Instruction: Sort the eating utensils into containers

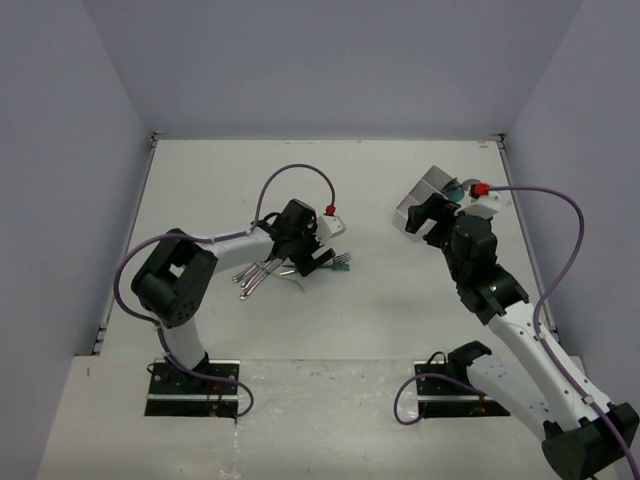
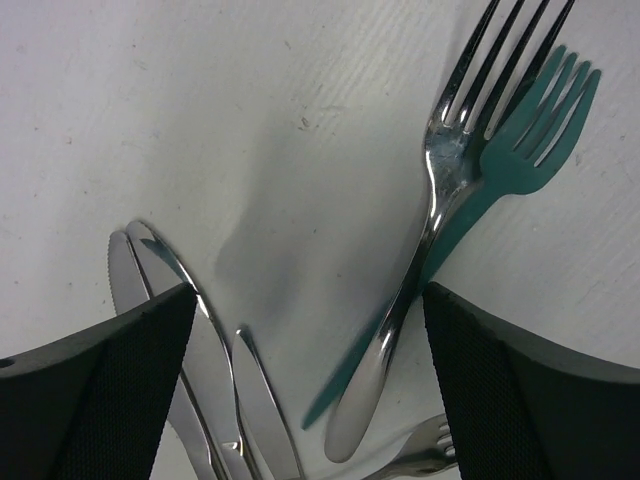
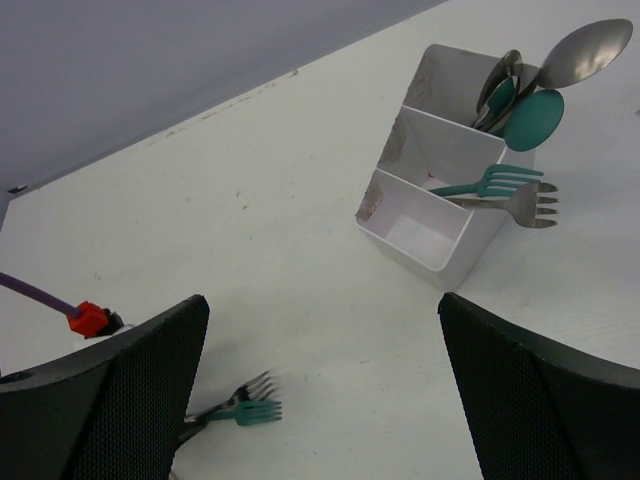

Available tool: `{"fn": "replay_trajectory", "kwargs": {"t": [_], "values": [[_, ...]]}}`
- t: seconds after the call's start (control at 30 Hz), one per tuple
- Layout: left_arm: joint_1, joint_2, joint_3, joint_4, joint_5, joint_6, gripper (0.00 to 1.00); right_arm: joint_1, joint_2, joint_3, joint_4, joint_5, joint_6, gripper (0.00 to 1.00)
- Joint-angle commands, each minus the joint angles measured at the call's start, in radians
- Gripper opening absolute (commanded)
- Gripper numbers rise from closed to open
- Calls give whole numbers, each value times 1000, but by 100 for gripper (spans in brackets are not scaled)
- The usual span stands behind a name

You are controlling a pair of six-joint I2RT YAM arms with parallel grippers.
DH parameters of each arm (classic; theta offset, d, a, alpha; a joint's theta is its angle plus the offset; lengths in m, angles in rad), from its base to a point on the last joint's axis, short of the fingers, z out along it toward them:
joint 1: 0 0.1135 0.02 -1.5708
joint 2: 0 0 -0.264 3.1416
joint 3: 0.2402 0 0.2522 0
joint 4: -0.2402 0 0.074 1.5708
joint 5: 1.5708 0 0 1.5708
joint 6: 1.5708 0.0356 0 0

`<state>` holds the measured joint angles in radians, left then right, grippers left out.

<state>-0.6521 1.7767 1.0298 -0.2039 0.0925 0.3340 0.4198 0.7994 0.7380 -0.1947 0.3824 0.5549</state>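
Observation:
The loose utensils (image 1: 262, 273) lie in a pile mid-table. My left gripper (image 1: 304, 256) hovers low over them, open and empty (image 2: 310, 400). Between its fingers lie a silver fork (image 2: 437, 225) crossed over a teal fork (image 2: 525, 150), several silver knives (image 2: 205, 370) at the left, and another silver fork (image 2: 430, 458) at the bottom. The white three-compartment container (image 3: 400, 160) stands far right. It holds spoons (image 3: 525, 95) in the far compartment and a teal fork (image 3: 490, 183) and silver fork (image 3: 520, 205) in the middle; the near one is empty. My right gripper (image 3: 320, 400) is open and empty, beside the container (image 1: 432, 190).
Grey walls enclose the white table (image 1: 380, 310) on three sides. A purple cable with a red connector (image 3: 90, 318) runs by my left arm. The teal fork's tines (image 1: 342, 262) stick out to the right of the pile.

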Motion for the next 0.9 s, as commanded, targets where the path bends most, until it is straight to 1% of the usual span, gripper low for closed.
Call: {"fn": "replay_trajectory", "kwargs": {"t": [0.0,0.07,0.13,0.17,0.23,0.27,0.33,0.37,0.5,0.53,0.57,0.63,0.7,0.73,0.87], "values": [[-21,46,36,-5,-13,23,94,-1,-23,-6,-9,26,-19,99],[-37,69,42,-6,-13,22,93,-1,-28,-8,-12,33,-21,99],[-46,87,49,-12,-14,20,84,-1,-32,-9,-14,32,-20,99],[-47,90,55,-14,-13,17,74,-1,-34,-11,-15,30,-15,99],[-47,93,58,-14,-7,14,64,-3,-39,-17,-15,27,-10,99],[-47,92,61,-14,-4,13,56,-1,-40,-19,-17,27,-4,99],[-47,79,64,-14,22,11,50,-1,-43,-25,-18,30,-3,99],[-47,72,61,-15,38,11,44,-1,-45,-26,-20,32,0,99],[-49,35,38,-11,133,33,36,-1,-63,-34,-29,47,5,99],[-49,30,35,-9,142,36,32,-1,-69,-38,-29,55,7,99],[-49,32,38,-11,141,33,25,-1,-81,-40,-29,61,5,99],[-49,35,42,-12,145,30,22,-1,-92,-49,-28,64,0,99],[-49,27,49,-12,157,27,2,-1,-100,-54,-29,67,-1,99],[-49,23,52,-9,162,22,0,-1,-101,-55,-29,69,-3,99],[-49,-16,56,1,182,19,0,-1,-104,-65,-28,70,0,99]]}}
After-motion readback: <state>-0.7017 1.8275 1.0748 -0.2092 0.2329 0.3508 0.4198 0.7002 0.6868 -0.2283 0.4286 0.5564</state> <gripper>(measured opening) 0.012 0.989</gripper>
